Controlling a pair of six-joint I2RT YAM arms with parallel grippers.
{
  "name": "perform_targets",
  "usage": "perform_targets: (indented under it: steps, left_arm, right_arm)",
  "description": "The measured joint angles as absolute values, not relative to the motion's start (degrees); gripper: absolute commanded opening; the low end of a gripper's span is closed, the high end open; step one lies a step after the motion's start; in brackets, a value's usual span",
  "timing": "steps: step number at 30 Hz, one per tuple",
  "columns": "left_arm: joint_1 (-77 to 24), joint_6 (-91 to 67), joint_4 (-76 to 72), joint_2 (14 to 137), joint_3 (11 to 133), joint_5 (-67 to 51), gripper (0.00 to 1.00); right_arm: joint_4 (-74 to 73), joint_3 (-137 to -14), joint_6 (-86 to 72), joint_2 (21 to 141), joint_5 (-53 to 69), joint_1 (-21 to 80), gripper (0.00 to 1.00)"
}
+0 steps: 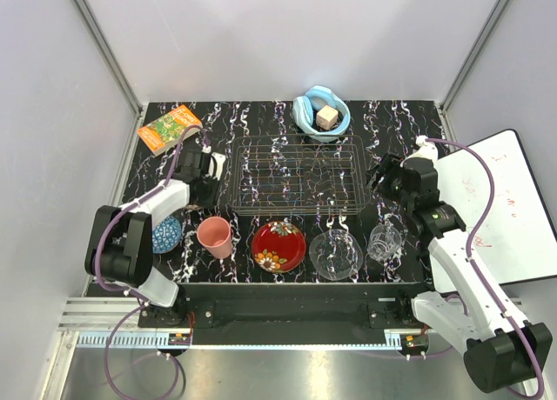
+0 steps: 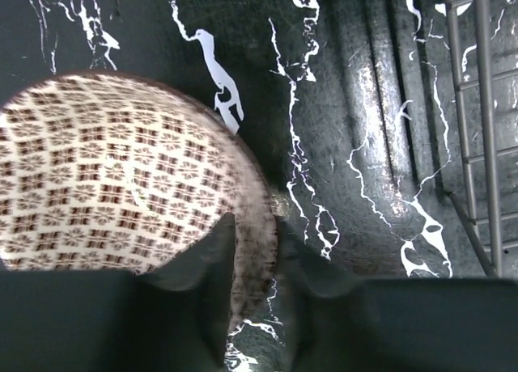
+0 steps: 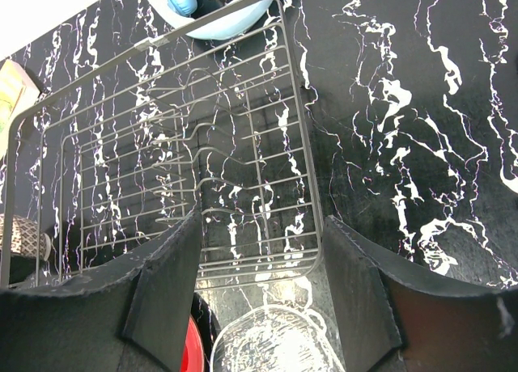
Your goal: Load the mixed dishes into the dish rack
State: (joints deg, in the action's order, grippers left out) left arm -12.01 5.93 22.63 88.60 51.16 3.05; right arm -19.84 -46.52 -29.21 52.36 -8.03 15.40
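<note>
From above, the dish rack [image 1: 294, 139] sits mid-table with nothing in it. Along its 6 o'clock side runs a row of dishes: blue bowl [image 1: 165, 235], pink cup [image 1: 214, 236], red plate [image 1: 278, 246], glass bowl [image 1: 335, 254] and glass cup [image 1: 385, 241]. The left gripper [image 1: 198, 191] is low at the rack's 9 o'clock end, and the arm hides what it has. The right gripper [image 1: 378, 178] hangs at the 3 o'clock end.

In the left wrist view, the fingers pinch the rim of a brown-checked bowl [image 2: 121, 178], one inside and one outside, at about the bowl's 4 o'clock. The rack's wires show at 2 o'clock, apart from the bowl. I cannot tell whether the bowl is off the table.

In the right wrist view, the fingers are spread wide with nothing between them, above the rack's near corner. The glass bowl lies at 6 o'clock.

This looks like the first pick, with loading not yet begun. The next move calls for lifting the bowl above the rack's wall, carrying it toward 3 o'clock and lowering it in. A one-sided rim grip may let it tilt.
</note>
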Motion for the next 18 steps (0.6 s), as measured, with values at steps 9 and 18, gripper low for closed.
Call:
perform_targets:
  steps: [9, 18]
  left_arm:
    - [-12.1, 7.0, 24.9, 86.9, 52.5, 4.8, 0.00]
    - [-12.1, 7.6, 40.3, 75.5, 71.1, -1.2, 0.00]
  right_arm:
    - [-19.8, -46.0, -29.2, 52.1, -8.0, 15.4, 0.68]
    - [-19.9, -45.6, -29.2, 50.9, -8.0, 15.4, 0.68]
